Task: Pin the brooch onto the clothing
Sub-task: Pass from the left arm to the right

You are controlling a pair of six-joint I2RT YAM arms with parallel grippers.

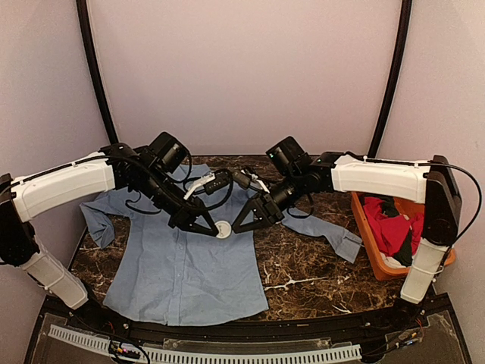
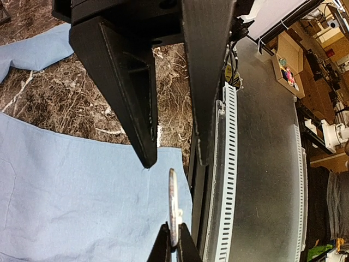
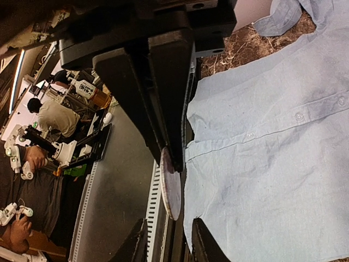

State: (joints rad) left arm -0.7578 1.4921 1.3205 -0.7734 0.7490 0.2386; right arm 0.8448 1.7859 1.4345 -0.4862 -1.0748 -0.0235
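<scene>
Okay, both arms are nose to nose over the light blue shirt. It lies spread flat, front up, on the marble bench, and flat cloth gives the pin a smooth target.

The brooch, a small white disc, is up between the two sets of fingertips, over the shirt's front toward its right edge. It's well clear of the cloth.

My left gripper is nipped tight on one rim. In the wrist views the disc shows edge-on, with one pair of fingers clamped thin on it. My right gripper faces it from the shirt's right side. Its jaws are apart and its tips sit just at the opposite rim, not gripping as far as I can see.

I read that as a handover: one side holds the disc steady so the other can take the far rim, and then the first lets go. Nothing's pinned yet, I'd say; the shirt looks smooth beneath.

Beyond the shirt's right sleeve sits the orange bin with the red garment. That's right by the cuff but not my target.

The fiddly bit ahead is the thin cloth, which I reckon will bunch if I push without lifting a fold.
</scene>
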